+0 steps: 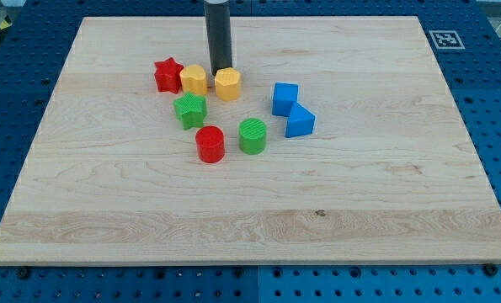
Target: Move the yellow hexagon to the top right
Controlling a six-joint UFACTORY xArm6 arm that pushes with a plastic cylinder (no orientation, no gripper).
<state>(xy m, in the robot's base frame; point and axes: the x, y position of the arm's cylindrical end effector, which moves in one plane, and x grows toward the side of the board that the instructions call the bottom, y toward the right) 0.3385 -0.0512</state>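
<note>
My tip (222,69) sits at the end of a straight dark rod coming down from the top edge of the board, left of the middle. The rod has nothing to open or close and holds nothing; its end rests just behind the yellow hexagon (227,85), on the side toward the top edge, touching it or very nearly so.

The yellow hexagon lies in the upper half of the wooden board (376,194), left of centre, well apart from the top right corner.

Just beside it toward the left edge: a second yellow block (194,80), exact shape unclear, and then a red star (167,75) touching that one. The three make a short row.

Below the row, toward the bottom edge: a green star (189,109); lower again a red cylinder (210,144) and a green cylinder (253,135), side by side, close but apart.

Toward the right edge from the hexagon: a blue cube (285,98), with a second blue block (300,121), wedge-like, touching its lower right side.

Off the board's top right corner, a small black-and-white marker (445,39) on the blue pegboard table (494,101).
</note>
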